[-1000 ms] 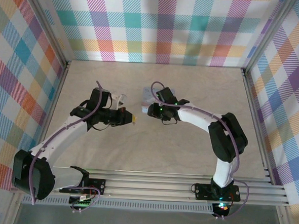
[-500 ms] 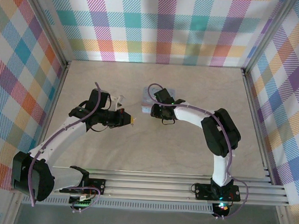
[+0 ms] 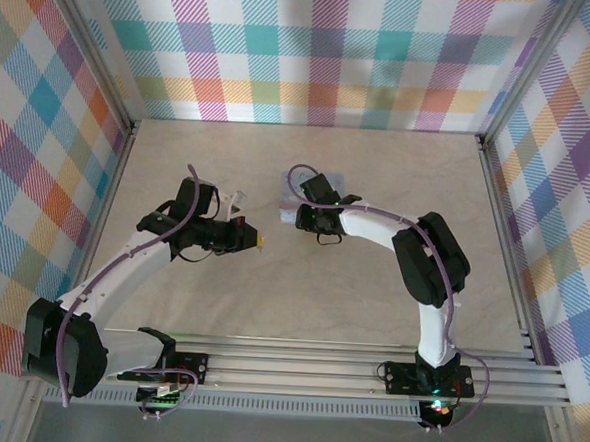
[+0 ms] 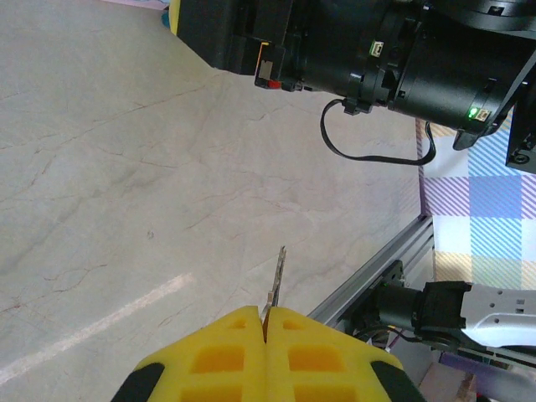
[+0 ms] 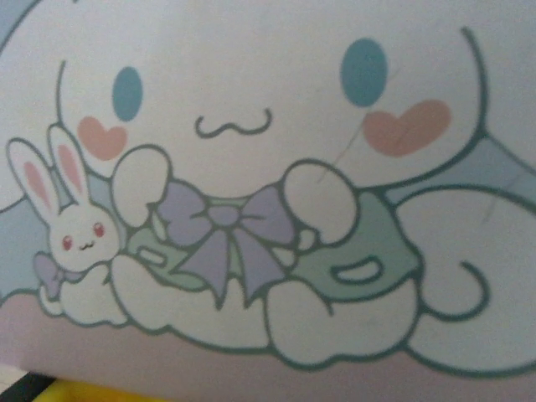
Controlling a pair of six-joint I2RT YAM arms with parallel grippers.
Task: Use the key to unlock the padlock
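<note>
The left gripper point(image 4: 266, 320) has its yellow foam pads pressed together on the key point(image 4: 277, 276), a thin flat metal blade jutting past the pads, long axis aimed right and slightly far toward the right gripper point(image 3: 301, 218). That gripper hangs low over the tin box point(image 5: 268, 209), whose smooth pastel lid is printed with a cartoon dog and rabbit; its jaws are partly open. The padlock is too small to pick out, though I judge it sits at the box, nearer the right arm. Pale, veined counter point(image 3: 371, 286) separates key and box
</note>
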